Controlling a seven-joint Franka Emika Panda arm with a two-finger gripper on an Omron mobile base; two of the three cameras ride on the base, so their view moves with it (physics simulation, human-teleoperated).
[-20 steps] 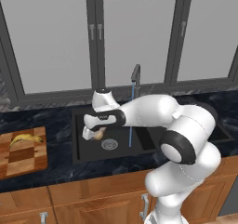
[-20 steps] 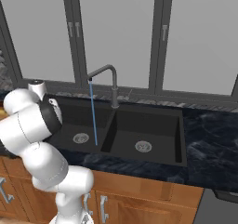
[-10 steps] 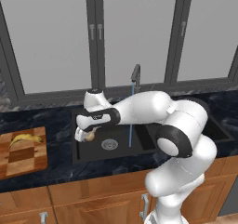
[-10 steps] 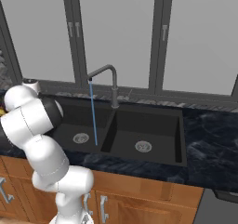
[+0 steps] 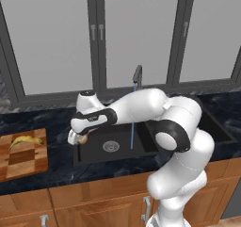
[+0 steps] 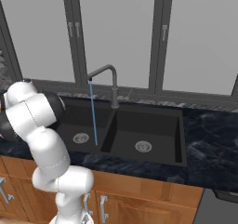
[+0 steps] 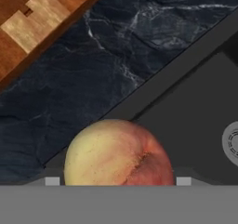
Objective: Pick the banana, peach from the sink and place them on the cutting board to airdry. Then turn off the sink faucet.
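My gripper (image 5: 76, 138) is shut on the peach (image 5: 84, 139) and holds it over the left rim of the black sink (image 5: 121, 151). In the hand view the peach (image 7: 116, 154), orange-pink with a pale yellow side, sits between the fingertips, above the rim where counter meets basin. The checkered cutting board (image 5: 22, 161) lies on the counter to the left, and the yellow banana (image 5: 26, 140) rests on its far end. A corner of the cutting board (image 7: 35, 18) shows at the hand view's top left. The sink faucet (image 5: 137, 75) stands behind the basins, and a thin blue stream (image 5: 132, 129) runs from it.
Dark marbled counter (image 7: 93, 65) separates the sink from the board. A silver drain (image 5: 110, 146) lies in the left basin, another drain (image 6: 142, 146) in the right basin. Windows stand behind the faucet (image 6: 109, 79). Wooden cabinet fronts (image 5: 84, 200) run below.
The arm has swung left, carrying the peach from over the left basin to the sink's left rim. The banana and board have not moved.
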